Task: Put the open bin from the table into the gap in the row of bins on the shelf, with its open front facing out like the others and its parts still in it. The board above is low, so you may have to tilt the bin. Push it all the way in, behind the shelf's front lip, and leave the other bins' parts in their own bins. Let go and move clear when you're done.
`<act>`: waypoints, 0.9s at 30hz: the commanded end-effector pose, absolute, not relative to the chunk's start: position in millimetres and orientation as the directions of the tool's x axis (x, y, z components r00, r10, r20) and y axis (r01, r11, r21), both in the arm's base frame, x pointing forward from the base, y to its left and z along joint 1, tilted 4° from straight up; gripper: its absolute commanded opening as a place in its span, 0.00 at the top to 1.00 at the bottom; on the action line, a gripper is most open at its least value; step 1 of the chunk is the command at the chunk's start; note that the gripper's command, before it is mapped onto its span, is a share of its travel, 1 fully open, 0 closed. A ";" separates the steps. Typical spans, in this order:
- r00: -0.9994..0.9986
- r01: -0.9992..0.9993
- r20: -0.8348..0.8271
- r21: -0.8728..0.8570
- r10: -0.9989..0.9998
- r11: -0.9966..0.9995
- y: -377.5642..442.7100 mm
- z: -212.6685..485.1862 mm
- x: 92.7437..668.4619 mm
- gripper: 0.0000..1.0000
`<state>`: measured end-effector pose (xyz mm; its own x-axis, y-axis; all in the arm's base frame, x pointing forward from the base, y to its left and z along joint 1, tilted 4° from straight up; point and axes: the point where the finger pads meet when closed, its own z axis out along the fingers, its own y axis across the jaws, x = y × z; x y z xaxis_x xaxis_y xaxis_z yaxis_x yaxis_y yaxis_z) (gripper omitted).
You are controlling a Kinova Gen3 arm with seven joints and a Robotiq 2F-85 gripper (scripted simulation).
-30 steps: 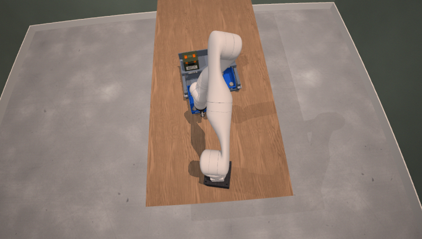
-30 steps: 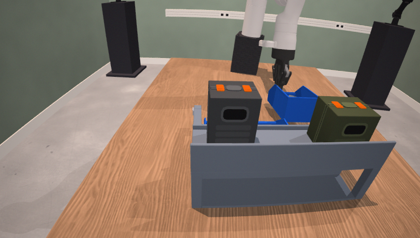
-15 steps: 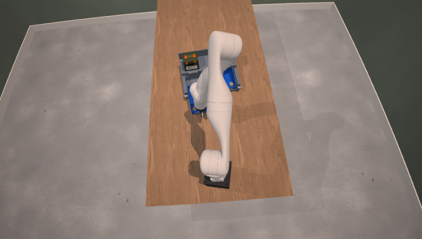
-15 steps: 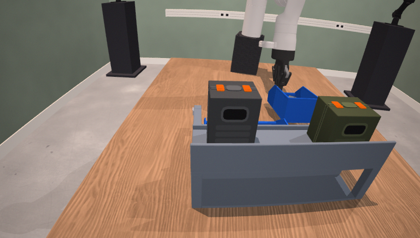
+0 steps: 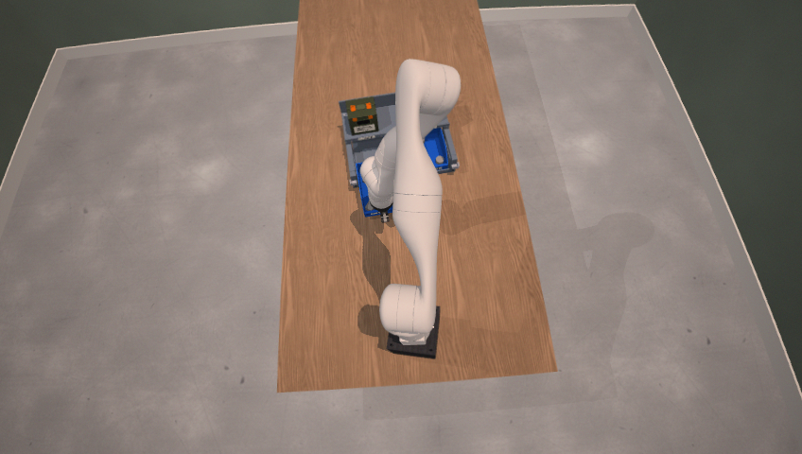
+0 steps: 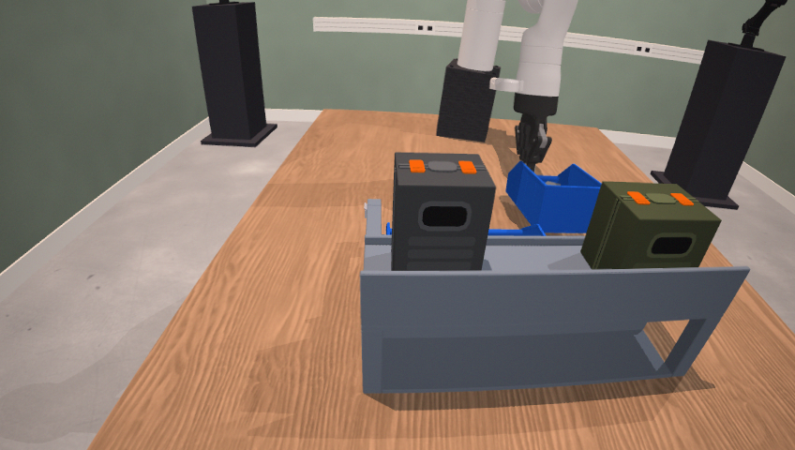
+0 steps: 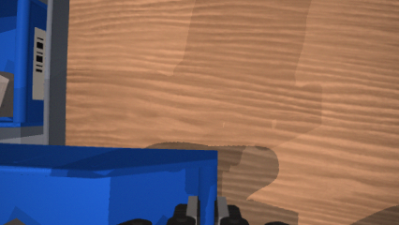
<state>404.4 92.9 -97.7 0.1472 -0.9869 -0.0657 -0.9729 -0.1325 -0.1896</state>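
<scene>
With its fingers clamped on one wall of the open blue bin [image 5: 363, 194] [image 6: 566, 207] [image 7: 145, 197], my gripper [image 5: 384, 217] [image 6: 532, 165] [image 7: 207, 208] has that bin at the front of the grey shelf [image 5: 349, 154] [image 6: 530, 301] [image 7: 56, 94], its near end jutting out over the wooden surface [image 5: 332, 270] [image 6: 250, 312] [image 7: 234, 56]. I cannot tell whether its back reaches into the gap.

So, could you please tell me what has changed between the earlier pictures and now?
Nothing has visibly moved, and nothing was visibly taken hold of or let go. The gripper remains at the wall of the open bin, and the shelf is where it was.
</scene>
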 end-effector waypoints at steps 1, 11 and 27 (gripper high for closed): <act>0.148 -0.972 -0.065 -0.193 -0.987 -0.133 93.1 -96.4 405.9 0.90; 0.148 -0.972 -0.065 -0.193 -0.987 -0.133 93.1 -97.0 405.9 0.90; 0.147 -0.982 -0.066 -0.132 -0.987 -0.138 92.9 -97.7 405.0 0.90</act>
<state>404.6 94.7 -98.0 0.1490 -0.9865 -0.0686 -0.9768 -0.1361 -0.1653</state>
